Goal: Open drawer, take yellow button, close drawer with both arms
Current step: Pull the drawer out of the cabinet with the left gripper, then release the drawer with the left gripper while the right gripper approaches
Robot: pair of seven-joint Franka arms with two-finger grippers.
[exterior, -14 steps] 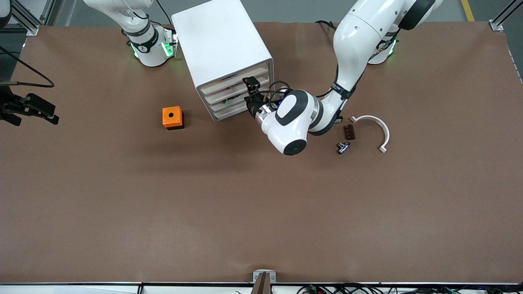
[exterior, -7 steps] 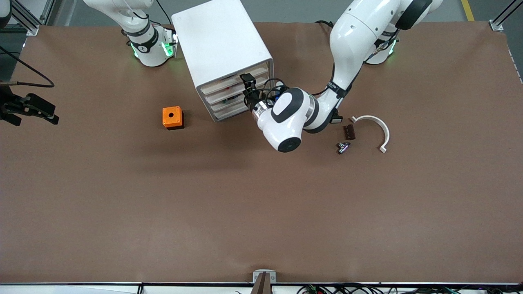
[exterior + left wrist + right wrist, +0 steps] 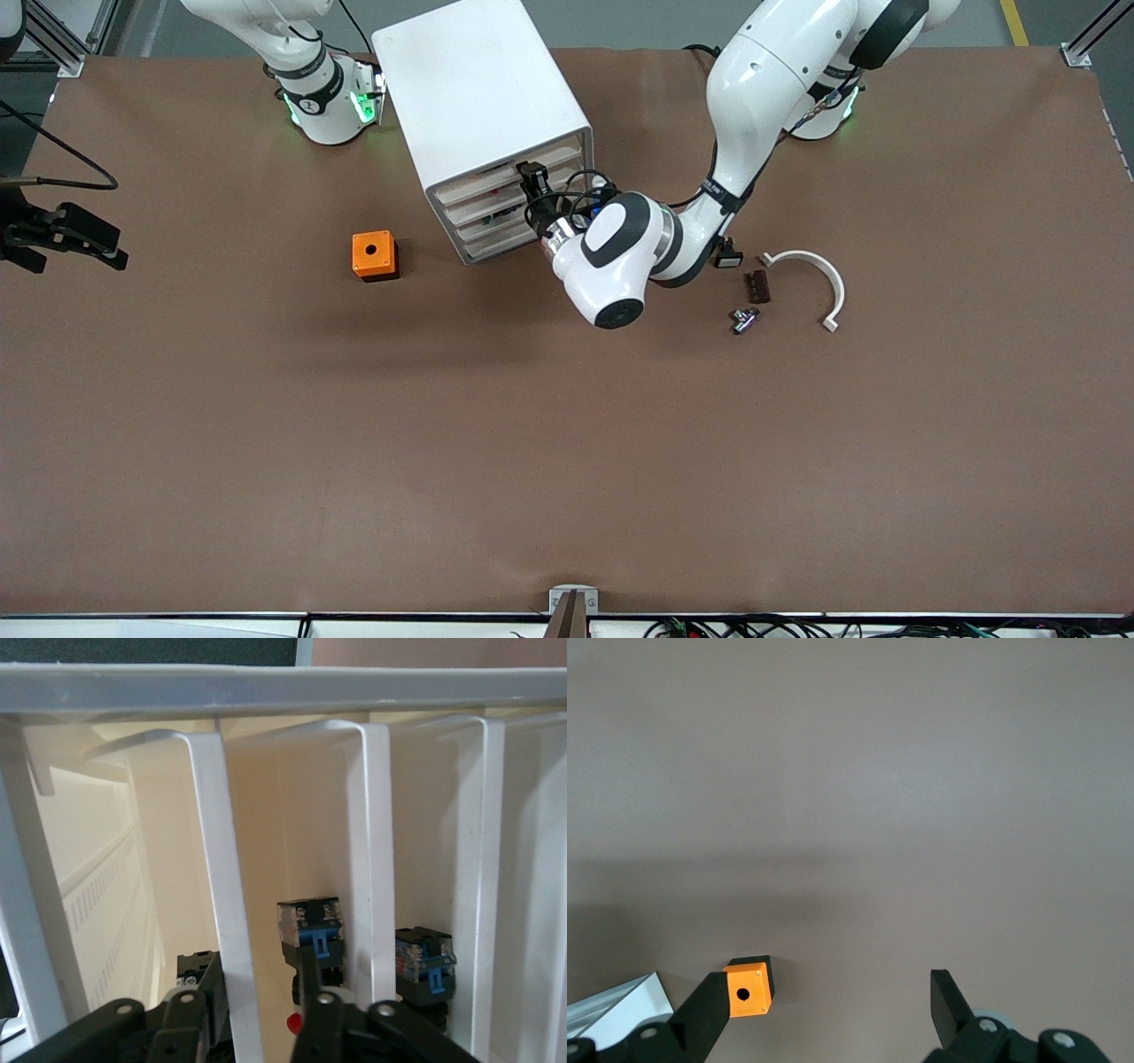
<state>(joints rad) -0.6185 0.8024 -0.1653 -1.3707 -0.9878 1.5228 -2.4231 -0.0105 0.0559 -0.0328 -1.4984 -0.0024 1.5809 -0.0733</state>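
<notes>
Fingers of the left gripper stand moderately apart on either side of a thin white drawer lip, and one finger looks about to touch it. The gap has not closed on it yet. Within the last second this gripper has slid in from just in front of the cabinet to hard against its face, level with the drawer at the top of the stack. I judge that top drawer's lip to be the one between the fingers.

The drawer has not moved and lies flush with the three below it. The approach therefore looks finished, and what remains is to pinch the lip and pull straight out.

Inside the cabinet the left wrist view shows small black parts with blue clips. A small red-orange cap is visible low between the fingers, and I take it to be the button.

The right gripper waits with its fingers spread wide, over the table at the right arm's end, unchanged over the same second. The orange cube sits between it and the cabinet.
</notes>
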